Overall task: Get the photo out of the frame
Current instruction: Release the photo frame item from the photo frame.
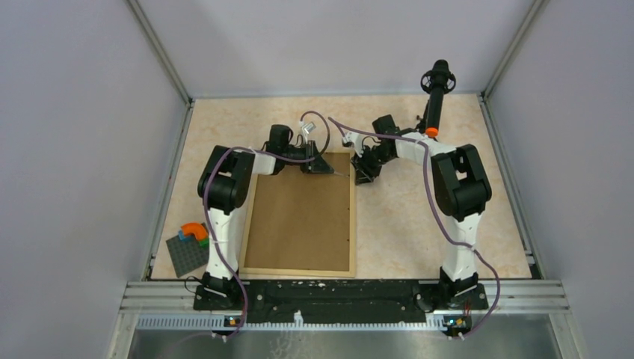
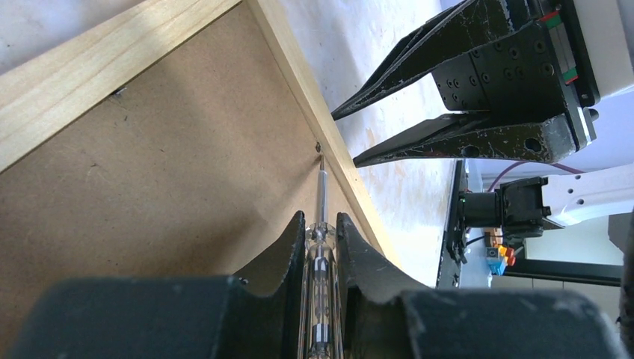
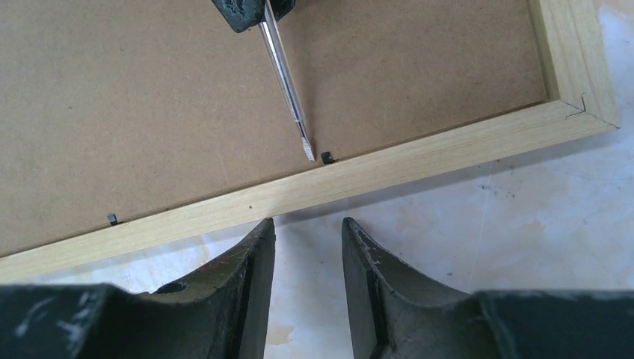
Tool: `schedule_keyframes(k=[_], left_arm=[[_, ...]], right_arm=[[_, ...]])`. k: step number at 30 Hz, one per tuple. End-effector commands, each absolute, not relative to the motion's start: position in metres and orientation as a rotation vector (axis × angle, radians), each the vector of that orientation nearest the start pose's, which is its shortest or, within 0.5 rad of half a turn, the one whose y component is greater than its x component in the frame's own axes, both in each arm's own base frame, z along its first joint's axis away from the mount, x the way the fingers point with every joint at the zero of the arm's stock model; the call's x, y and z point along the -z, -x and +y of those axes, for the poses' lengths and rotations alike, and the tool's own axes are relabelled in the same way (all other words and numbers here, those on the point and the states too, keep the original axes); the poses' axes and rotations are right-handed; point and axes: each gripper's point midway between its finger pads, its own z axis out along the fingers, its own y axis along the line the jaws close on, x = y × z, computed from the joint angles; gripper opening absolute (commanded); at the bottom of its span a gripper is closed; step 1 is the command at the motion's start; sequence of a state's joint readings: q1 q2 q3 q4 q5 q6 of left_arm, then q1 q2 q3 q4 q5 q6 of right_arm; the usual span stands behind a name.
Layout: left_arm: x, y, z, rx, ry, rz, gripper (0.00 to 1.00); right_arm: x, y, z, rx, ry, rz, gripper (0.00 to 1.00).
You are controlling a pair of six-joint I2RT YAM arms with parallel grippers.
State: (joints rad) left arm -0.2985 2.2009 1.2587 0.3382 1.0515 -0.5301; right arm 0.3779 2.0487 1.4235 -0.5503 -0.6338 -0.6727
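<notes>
The frame (image 1: 299, 271) lies face down on the table, its brown backing board (image 1: 299, 213) facing up. The photo is hidden beneath it. My left gripper (image 2: 321, 217) is shut on a clear-handled screwdriver (image 2: 321, 258). The screwdriver's tip (image 3: 306, 149) rests on the board right next to a small black retaining tab (image 3: 327, 157) on the right rail. My right gripper (image 3: 308, 222) stands open just outside that rail, over bare table, with nothing between its fingers. In the top view the two grippers sit close together at the frame's far right corner (image 1: 351, 155).
A second black tab (image 3: 112, 219) sits further along the same rail. A dark grey baseplate (image 1: 187, 254) with coloured bricks lies left of the frame near the left arm's base. A black post (image 1: 437, 90) stands at the back right. Enclosure walls surround the table.
</notes>
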Motion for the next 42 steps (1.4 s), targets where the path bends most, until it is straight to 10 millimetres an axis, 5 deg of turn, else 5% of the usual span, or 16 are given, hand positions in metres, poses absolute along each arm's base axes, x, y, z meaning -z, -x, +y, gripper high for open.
schedule_keyframes(k=[1,18,42], left_arm=[[-0.051,-0.404,-0.285,1.477,-0.373,2.225,0.00],[-0.056,-0.412,-0.278,1.488,-0.310,2.232,0.00],[-0.030,-0.407,-0.286,1.503,-0.331,2.278,0.00]], right_arm=[[-0.032,-0.372,0.245,-0.765,1.484,2.090,0.38],[-0.036,-0.369,0.247,-0.784,1.513,2.054,0.37],[-0.034,-0.378,0.255,-0.793,1.533,2.034,0.36]])
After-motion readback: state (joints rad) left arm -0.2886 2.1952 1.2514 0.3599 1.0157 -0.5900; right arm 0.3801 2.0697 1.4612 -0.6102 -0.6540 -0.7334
